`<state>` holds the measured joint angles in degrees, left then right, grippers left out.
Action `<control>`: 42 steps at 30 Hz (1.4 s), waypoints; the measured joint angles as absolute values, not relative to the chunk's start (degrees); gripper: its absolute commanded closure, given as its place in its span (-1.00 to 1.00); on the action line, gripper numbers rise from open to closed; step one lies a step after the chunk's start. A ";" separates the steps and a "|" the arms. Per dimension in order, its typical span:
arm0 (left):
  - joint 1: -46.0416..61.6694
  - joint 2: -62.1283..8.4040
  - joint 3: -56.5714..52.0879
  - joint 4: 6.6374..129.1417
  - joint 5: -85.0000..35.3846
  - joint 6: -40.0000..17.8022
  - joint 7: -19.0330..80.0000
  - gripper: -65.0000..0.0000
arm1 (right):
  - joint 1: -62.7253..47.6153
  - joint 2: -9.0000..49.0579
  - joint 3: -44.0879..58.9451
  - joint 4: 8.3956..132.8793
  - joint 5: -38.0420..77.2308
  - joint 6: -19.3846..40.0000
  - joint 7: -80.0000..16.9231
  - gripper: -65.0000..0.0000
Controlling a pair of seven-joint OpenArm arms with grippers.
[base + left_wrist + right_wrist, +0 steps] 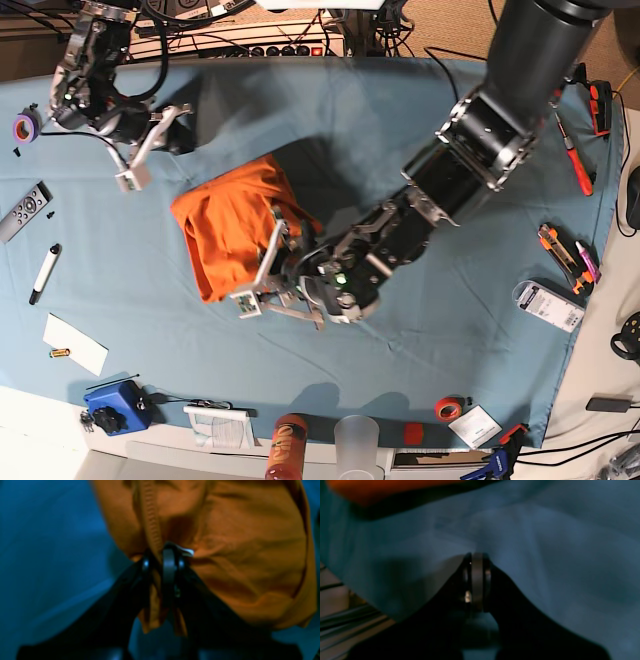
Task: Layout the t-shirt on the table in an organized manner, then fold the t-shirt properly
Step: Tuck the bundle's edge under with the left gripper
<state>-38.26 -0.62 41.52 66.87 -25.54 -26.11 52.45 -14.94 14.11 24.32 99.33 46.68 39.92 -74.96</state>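
We see the left gripper point(160, 555) pinching the t-shirt point(232, 230) hem at its 4 o'clock edge, right gripper point(477, 557) pressed together, empty, over the table point(400, 130).

Base view was evenly lit and sharp, with soft arm shadows falling on the bench point(480, 330). Both wrist views were dim, blue-tinted and soft. The left hand point(160, 560) was half in focus against the blurred t-shirt point(250, 555). The right hand point(477, 562) sat dark, nearly silhouetted, its shadow to the left.

Black arms point(480, 130) with silver joints, black grippers point(160, 562)
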 measured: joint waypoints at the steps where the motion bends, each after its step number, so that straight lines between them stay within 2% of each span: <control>1: -38.26 0.19 41.52 65.78 -25.30 -26.48 52.05 1.00 | -14.92 14.11 25.19 99.33 46.61 39.92 -74.96 1.00; 9: -42.57 3.38 41.56 63.70 -20.86 -26.79 49.76 1.00 | -14.92 14.09 28.01 99.33 46.61 39.92 -74.76 1.00; 13: -44.03 3.42 41.54 63.72 -17.89 -23.35 49.28 1.00 | -14.94 14.09 28.01 99.33 46.83 39.92 -74.76 1.00; 19: -43.83 3.18 41.56 59.24 -15.42 -23.22 42.04 1.00 | -14.94 14.09 28.01 99.33 46.98 39.92 -74.74 1.00; 20: -43.79 3.18 41.56 58.35 -13.63 -23.31 40.40 0.95 | -14.94 14.09 28.01 99.33 46.98 39.92 -74.76 1.00; 22: -43.68 3.11 41.56 57.41 -9.56 -23.14 37.26 0.64 | -14.94 14.09 28.01 99.33 47.00 39.92 -74.74 1.00; 24: -43.59 3.20 41.56 57.36 -6.92 -18.79 34.50 0.54 | -14.94 14.09 28.01 99.33 47.00 39.92 -74.74 1.00; 29: -44.49 3.18 41.47 58.67 -5.80 -1.87 35.14 0.54 | -14.87 14.09 28.01 99.33 47.00 39.92 -74.52 1.00; 31: -44.51 3.14 41.45 60.05 -3.07 2.57 37.39 0.54 | -14.72 14.09 28.01 99.33 46.98 39.92 -74.22 1.00; 38: -44.29 2.94 41.45 67.51 6.39 11.16 57.69 0.54 | -9.89 13.96 27.79 99.29 48.40 39.92 -72.40 1.00; 42: -43.51 1.23 41.12 74.17 10.44 12.69 64.31 0.71 | -4.45 14.11 24.43 99.24 46.09 39.99 -68.40 1.00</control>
<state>-43.51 1.23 41.12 74.17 10.44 12.69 64.31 -4.45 14.11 24.43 99.24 46.09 39.99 -68.40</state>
